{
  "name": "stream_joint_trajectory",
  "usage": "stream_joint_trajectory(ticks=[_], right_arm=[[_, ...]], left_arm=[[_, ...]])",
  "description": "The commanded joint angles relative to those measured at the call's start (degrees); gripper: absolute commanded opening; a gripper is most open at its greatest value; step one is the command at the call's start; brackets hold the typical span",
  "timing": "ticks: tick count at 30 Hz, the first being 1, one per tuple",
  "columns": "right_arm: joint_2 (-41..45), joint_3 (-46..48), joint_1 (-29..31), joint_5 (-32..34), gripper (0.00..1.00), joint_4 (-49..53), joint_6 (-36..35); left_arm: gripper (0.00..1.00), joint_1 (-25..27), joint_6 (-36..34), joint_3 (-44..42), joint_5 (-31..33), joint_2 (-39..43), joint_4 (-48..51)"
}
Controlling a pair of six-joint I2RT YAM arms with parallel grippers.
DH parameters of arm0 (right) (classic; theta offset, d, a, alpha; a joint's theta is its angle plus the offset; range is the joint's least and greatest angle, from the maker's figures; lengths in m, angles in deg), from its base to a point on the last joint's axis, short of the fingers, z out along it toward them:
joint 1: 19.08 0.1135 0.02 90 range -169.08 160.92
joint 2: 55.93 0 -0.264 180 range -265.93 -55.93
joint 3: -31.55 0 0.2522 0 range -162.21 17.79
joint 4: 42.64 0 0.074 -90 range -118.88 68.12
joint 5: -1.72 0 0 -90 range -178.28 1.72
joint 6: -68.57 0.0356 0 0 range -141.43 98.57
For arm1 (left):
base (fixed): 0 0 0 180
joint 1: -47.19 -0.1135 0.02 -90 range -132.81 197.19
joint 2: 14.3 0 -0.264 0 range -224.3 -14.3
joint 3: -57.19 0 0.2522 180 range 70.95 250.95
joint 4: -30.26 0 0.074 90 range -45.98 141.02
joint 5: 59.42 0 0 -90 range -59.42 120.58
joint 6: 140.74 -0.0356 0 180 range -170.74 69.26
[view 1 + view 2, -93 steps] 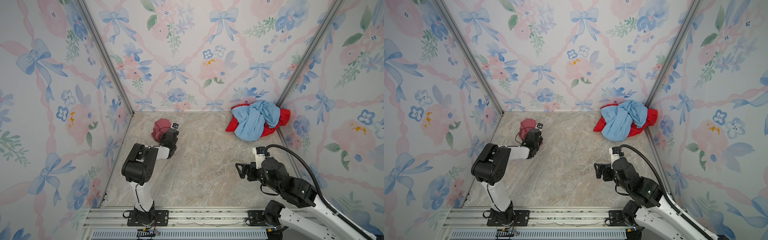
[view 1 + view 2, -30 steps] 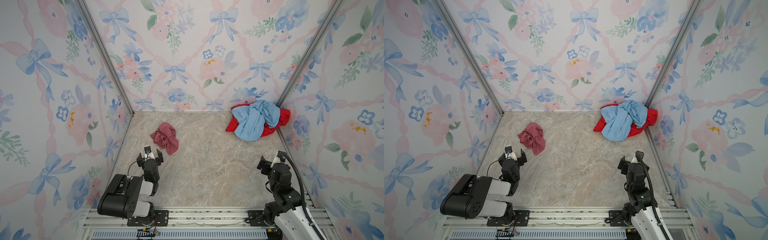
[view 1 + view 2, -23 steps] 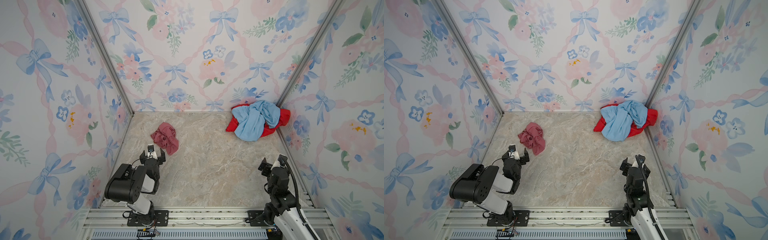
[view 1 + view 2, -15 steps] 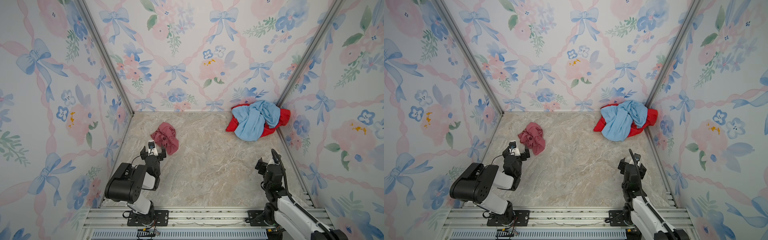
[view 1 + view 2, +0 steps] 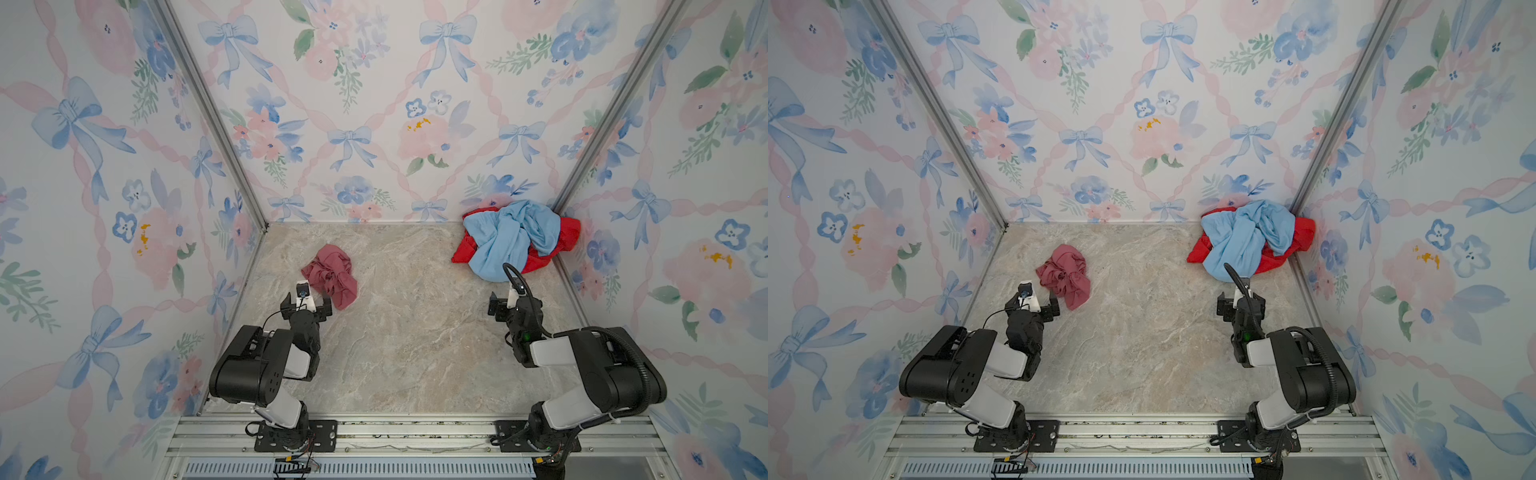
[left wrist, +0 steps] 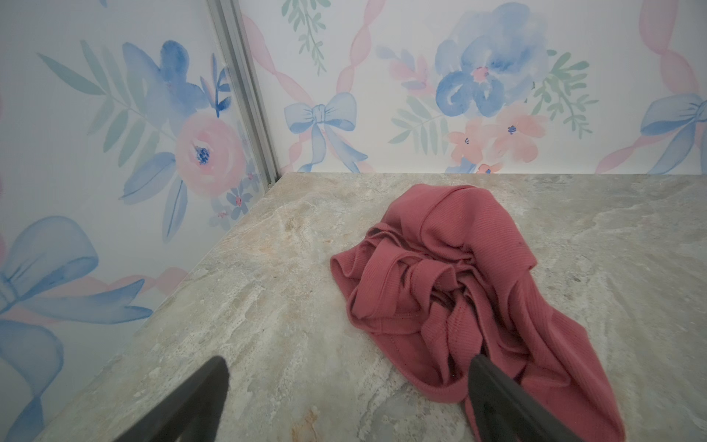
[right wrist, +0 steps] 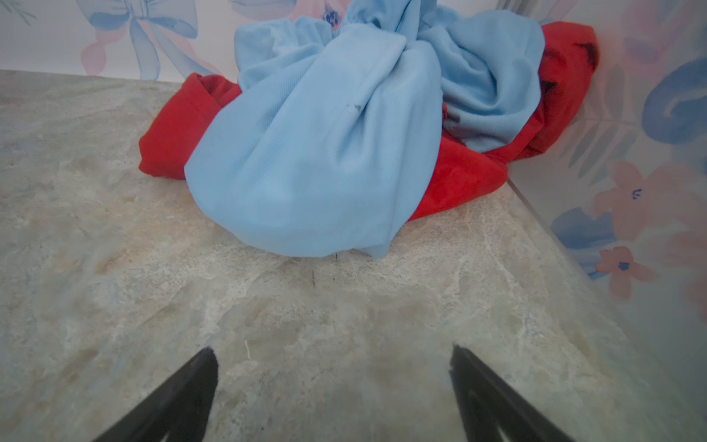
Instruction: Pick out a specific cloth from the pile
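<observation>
The cloth (image 5: 330, 272) (image 5: 1065, 274) is lying crumpled on the marble worktop (image 5: 415, 340), on the left side and well apart from the pile (image 5: 513, 239) (image 5: 1250, 237). The pile is sitting in the far right corner, where the light blue cloth (image 7: 325, 153) is lying over the red cloth (image 7: 463, 176).

The left gripper (image 5: 306, 306) is hovering just beside the cloth's near edge. Its jaws are standing spread and holding nothing. In the left wrist view one jaw tip is overlapping the cloth (image 6: 459, 291); whether it is touching, I cannot tell.

The right gripper (image 7: 332, 349) is pointing at the pile from near. Its jaws are also standing spread over bare worktop.
</observation>
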Motion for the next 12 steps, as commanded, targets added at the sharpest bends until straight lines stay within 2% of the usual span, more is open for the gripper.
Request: stream_joint_trajectory(ticks=[1, 3, 8, 12], right_arm=[[-0.4, -3.3, -1.6, -2.5, 0.97, -1.6, 0.5], [0.4, -4.0, -2.0, -2.7, 0.97, 1.2, 1.0], [0.2, -3.9, -2.1, -2.8, 0.97, 0.7, 1.1], [0.2, -3.9, -2.0, -2.8, 0.97, 0.6, 1.1]], left_arm=[[0.98, -1.8, 2.3, -0.6, -1.8, 1.1, -0.1], [0.98, -2.0, 2.4, -0.6, -2.1, 1.0, -0.1], [0.98, -1.9, 1.4, 1.9, -3.6, 0.4, 3.6], [0.98, -2.1, 3.0, 0.4, -1.1, 1.6, 2.7]])
